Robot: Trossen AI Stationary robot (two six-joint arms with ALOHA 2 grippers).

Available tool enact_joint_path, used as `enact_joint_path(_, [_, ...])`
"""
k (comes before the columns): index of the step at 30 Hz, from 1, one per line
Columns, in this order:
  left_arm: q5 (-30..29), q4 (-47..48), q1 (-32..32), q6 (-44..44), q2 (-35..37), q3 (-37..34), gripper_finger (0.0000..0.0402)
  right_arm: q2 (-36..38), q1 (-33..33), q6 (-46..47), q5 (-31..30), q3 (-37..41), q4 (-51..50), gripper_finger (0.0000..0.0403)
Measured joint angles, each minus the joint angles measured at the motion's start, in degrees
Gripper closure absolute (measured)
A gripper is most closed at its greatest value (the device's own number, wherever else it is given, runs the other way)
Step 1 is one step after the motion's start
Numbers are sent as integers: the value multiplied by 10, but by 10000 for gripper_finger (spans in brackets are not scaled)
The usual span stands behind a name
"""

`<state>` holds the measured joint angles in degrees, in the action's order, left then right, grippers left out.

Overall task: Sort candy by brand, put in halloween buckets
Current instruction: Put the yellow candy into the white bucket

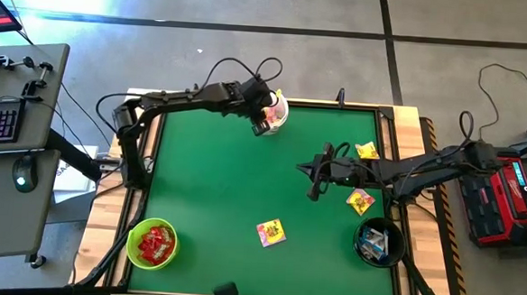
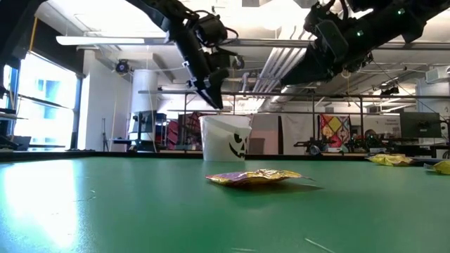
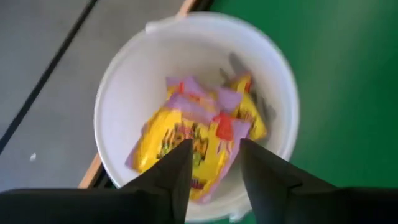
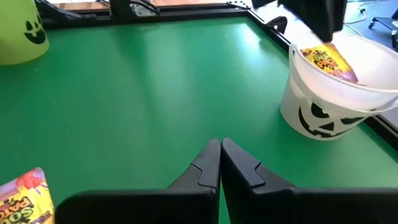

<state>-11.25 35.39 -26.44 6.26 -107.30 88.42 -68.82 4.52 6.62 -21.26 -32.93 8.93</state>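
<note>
From the high view, the left tool [image 1: 267, 118] is hanging over the white bucket [image 1: 278, 110] at the far edge of the green bench [image 1: 216, 190]. The right tool [image 1: 316, 179] is hovering above the bench right of centre, away from every packet. Three yellow candy packets are lying loose: one [image 1: 272, 232] near the middle front, one [image 1: 360, 201] beside the right arm, one [image 1: 366, 151] farther back on the right. The lime green bucket [image 1: 152, 243], at the near left corner, is holding red candy [image 1: 157, 243]; the black bucket [image 1: 379, 241], at the near right, is holding white-and-blue bars.

In the low view, the left tool [image 2: 215, 100] is pointing down just above the white bucket [image 2: 226, 138], whose black pumpkin face is showing. A yellow packet [image 2: 254, 177] is lying flat on the bench in front of it.

The left wrist view is looking down into the white bucket [image 3: 124, 87], where yellow packets [image 3: 193, 134] with pink print are piling up. The left tool's fingers [image 3: 174, 177] are standing spread, nothing between them.

In the right wrist view, the right tool [image 4: 220, 147] is sitting pressed together and empty above bare green. The white bucket [image 4: 329, 99] is standing to one side with a yellow packet [image 4: 329, 62] in it, the lime green bucket [image 4: 22, 31] is far off at the other corner, and another yellow packet [image 4: 25, 198] is lying close by.
</note>
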Motion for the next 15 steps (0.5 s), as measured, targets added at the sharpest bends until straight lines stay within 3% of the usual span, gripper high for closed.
enact_joint_path(8, [2, -119, 23, 0, 44, -80, 261, 25, -21, 0, 0, 0, -40, 403])
enact_joint_path(15, [1, -211, 51, -1, 110, -168, 261, 100, -65, 24, -31, 0, -154, 403])
